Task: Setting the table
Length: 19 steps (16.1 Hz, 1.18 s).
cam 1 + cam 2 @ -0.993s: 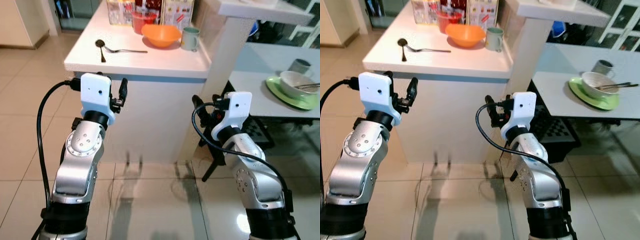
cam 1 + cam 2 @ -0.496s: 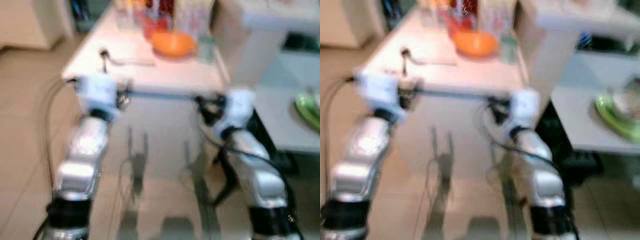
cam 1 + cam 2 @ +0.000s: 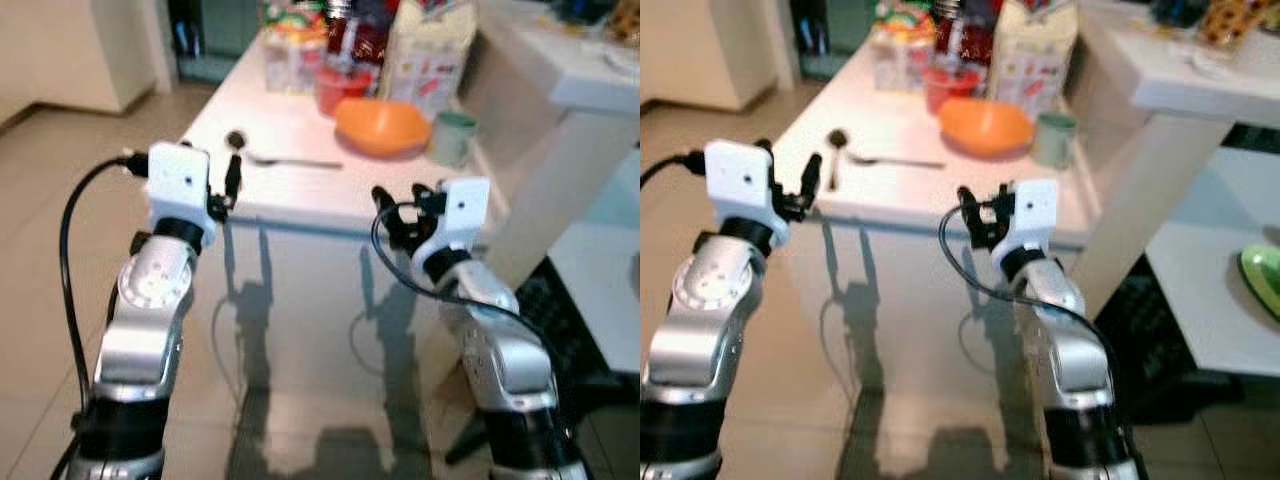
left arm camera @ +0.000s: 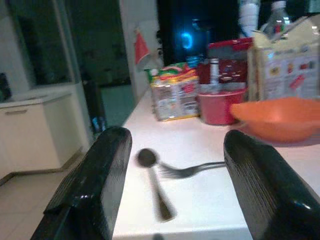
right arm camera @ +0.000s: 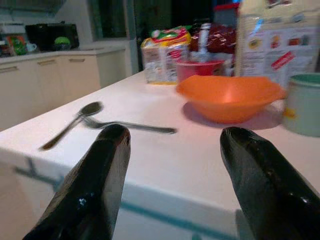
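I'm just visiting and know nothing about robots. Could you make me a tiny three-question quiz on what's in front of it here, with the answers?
1. True or false: the left hand is already holding the spoon.
2. Which dish sits between the fork and the green mug on the white counter? A) a glass plate B) the orange bowl C) a black pan
3. Fill in: the right hand has its fingers ____ and holds nothing.

Key
1. False. It hangs open at the counter's near edge, short of the spoon.
2. B.
3. Open.
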Available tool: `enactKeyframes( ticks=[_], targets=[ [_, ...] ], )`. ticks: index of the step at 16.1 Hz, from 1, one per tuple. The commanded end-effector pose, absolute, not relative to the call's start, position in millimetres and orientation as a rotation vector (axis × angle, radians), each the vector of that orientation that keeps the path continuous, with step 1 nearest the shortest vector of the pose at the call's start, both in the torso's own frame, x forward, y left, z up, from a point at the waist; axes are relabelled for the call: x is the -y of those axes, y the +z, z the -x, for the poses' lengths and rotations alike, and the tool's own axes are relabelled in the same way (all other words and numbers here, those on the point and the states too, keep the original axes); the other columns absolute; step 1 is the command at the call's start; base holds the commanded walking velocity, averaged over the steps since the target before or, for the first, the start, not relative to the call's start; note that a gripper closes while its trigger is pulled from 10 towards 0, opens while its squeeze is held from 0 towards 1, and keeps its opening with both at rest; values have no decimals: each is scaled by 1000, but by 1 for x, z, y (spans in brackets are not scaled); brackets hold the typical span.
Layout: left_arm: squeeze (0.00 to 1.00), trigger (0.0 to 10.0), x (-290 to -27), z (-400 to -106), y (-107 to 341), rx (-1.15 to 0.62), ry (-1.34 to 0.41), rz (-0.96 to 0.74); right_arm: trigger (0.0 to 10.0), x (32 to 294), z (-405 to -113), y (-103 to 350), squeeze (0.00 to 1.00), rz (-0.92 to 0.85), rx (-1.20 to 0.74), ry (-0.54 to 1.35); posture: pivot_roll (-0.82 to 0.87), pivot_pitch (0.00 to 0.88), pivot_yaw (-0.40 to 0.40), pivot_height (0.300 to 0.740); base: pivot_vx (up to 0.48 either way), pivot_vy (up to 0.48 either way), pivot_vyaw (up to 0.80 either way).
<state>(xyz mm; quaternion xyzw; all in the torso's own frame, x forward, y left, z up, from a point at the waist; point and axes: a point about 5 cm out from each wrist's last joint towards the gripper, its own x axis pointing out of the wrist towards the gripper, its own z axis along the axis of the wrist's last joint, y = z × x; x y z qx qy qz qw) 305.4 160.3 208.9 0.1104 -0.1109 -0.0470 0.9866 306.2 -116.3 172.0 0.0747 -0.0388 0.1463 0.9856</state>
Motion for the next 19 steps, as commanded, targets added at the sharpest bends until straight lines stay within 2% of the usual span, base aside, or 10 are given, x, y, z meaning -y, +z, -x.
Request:
enactKeyframes(
  ticks=[1,5,8,10,11,12,17,18,19],
  targets=[
    [0,10000,-154,-305,213,239,-120,-234,10000,122,-307,177,0,-164,91,278,60,0,-72,740,458,0,0],
    [0,10000,-155,-305,213,238,-126,-239,10000,124,-307,178,0,-167,92,273,57,0,-69,740,451,0,-800],
    [0,10000,-154,-306,212,236,-130,-227,10000,125,-309,182,0,-88,110,315,53,0,-66,740,408,0,0],
    [0,10000,-155,-306,212,234,-127,-219,10000,122,-309,183,0,-65,115,364,53,0,-66,740,0,0,0],
    [0,10000,-155,-305,213,234,-126,-222,10000,121,-309,184,784,-40,113,397,53,0,-66,740,0,0,0],
    [0,10000,-156,-304,215,243,-158,-238,10000,120,-313,189,1000,50,115,475,51,0,-70,740,0,0,0],
    [0,10000,-146,-298,215,232,-322,-267,10000,121,-337,199,1000,234,109,547,47,0,-70,740,0,0,0],
    [0,10000,-135,-292,213,212,-422,-291,10000,119,-357,205,1000,366,75,599,49,0,-70,740,0,0,0],
    [0,10000,-134,-291,213,208,-437,-291,10000,119,-361,206,1000,393,64,610,49,0,-69,740,0,0,0]
  ],
)
